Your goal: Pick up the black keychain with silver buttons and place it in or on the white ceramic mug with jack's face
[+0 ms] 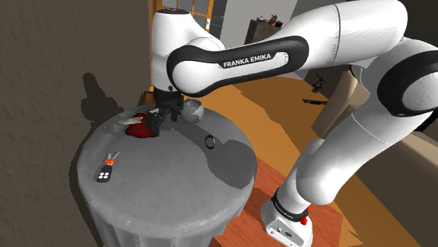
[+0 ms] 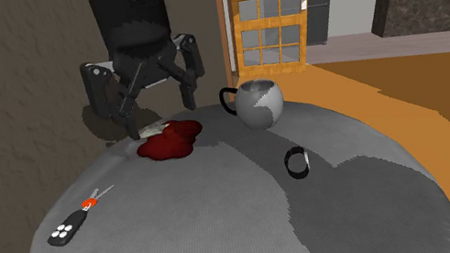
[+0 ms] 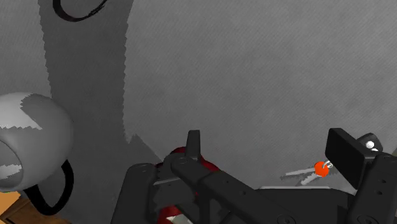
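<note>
The hand (image 2: 162, 122) hangs wide open and empty above a red object (image 2: 170, 143) of unclear kind at the table's (image 2: 232, 240) far side. The black keychain (image 2: 64, 232) lies well apart, near the edge at the second exterior view's left. In the wrist view, 1 finger (image 3: 347, 153) hides most of its fob. The grey-white mug (image 2: 259, 103) stands just beside the hand, no face discernible. A black ring (image 2: 296, 161) lies amid open cloth.

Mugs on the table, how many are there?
1. The round grey-and-white mug stands beside the flat red thing, near the round grey table's edge. None looks hidden.
</note>
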Action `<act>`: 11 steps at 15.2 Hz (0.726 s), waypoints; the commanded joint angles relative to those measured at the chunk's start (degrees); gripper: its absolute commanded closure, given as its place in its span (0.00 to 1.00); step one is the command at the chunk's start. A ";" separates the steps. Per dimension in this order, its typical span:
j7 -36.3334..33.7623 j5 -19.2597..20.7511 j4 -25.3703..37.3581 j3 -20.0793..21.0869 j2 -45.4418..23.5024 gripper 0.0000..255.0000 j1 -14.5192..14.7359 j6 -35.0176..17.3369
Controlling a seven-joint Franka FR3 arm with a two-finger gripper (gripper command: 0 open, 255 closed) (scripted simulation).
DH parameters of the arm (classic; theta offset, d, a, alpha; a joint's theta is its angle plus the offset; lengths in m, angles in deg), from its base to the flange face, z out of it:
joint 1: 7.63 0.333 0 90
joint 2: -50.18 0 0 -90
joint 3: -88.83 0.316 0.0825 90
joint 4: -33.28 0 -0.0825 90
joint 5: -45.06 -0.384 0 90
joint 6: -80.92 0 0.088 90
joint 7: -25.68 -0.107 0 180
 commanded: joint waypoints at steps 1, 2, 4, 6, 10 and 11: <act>-2.59 0.87 1.72 1.64 -3.67 0.00 0.73 -1.51; -3.70 1.51 3.01 2.27 -5.68 0.00 1.04 -1.99; -5.96 2.97 5.77 3.40 -9.80 0.00 1.79 -2.78; -8.22 4.64 8.80 4.32 -14.01 0.00 2.71 -3.34; -12.47 8.23 15.72 5.29 -22.64 0.00 5.39 -3.71; -13.43 9.13 17.64 5.40 -24.83 0.00 6.18 -3.64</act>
